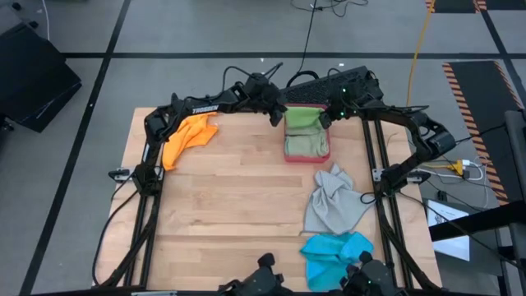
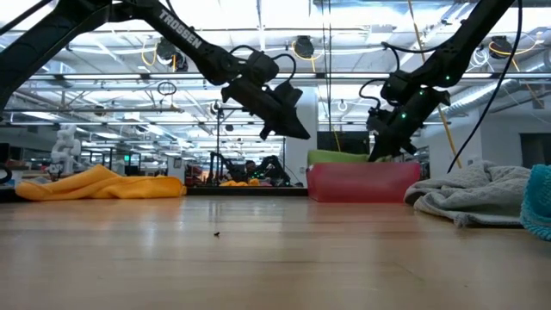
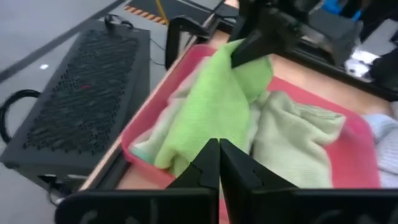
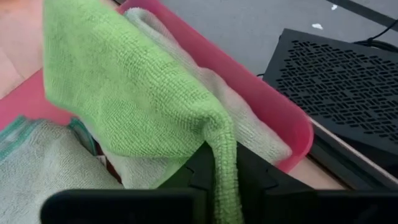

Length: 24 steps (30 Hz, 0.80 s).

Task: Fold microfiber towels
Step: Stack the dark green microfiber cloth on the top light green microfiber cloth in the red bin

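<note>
Right gripper pinches bright green towel, fingertips hidden; left gripper clenched empty

At least six microfiber towels: orange, bright green, at least two sage, grey, blue. One pink-red tray. Two arms.

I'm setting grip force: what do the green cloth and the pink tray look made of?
Green cloth: looks like soft microfiber, with a fine looped nap and limp drape.
Pink tray: probably moulded plastic, with a smooth, rounded, slightly glossy rim.
</note>
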### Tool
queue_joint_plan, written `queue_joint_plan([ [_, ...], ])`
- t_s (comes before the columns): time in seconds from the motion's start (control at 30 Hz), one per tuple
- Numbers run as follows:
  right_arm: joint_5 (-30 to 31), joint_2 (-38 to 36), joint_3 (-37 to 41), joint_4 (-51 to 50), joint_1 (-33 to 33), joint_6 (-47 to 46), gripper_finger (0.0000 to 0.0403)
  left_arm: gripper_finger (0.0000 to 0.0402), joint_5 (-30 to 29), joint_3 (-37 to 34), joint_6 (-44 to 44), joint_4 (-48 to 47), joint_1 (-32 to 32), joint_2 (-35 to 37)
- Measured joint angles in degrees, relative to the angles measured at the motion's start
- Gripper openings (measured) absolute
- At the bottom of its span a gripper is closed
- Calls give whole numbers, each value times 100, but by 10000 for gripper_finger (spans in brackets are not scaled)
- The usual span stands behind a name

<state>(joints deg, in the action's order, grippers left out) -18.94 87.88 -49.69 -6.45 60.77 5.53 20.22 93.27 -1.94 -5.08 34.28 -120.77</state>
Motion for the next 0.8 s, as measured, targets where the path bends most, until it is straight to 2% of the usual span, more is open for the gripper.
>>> queue_joint_plan([
  [0.17, -24, 0, 0, 120, -6, -78, 61, 8, -146, 0, 93, 77, -19, 0],
  [0.33, 151, -2, 0, 134, -61, -98, 94, 54, -687, 0, 512, 82, -100, 0],
  [0.53, 496, -5, 0, 207, -178, -51, 150, 91, -827, 1, 722, -44, -205, 125],
  [0.6, 706, -32, 0, 193, -205, -48, 164, 92, -865, 1, 676, -327, -209, 279],
  [0.8, 703, -171, 0, 258, -203, 21, 191, 92, -1308, -1, 911, -1272, -343, 852],
])
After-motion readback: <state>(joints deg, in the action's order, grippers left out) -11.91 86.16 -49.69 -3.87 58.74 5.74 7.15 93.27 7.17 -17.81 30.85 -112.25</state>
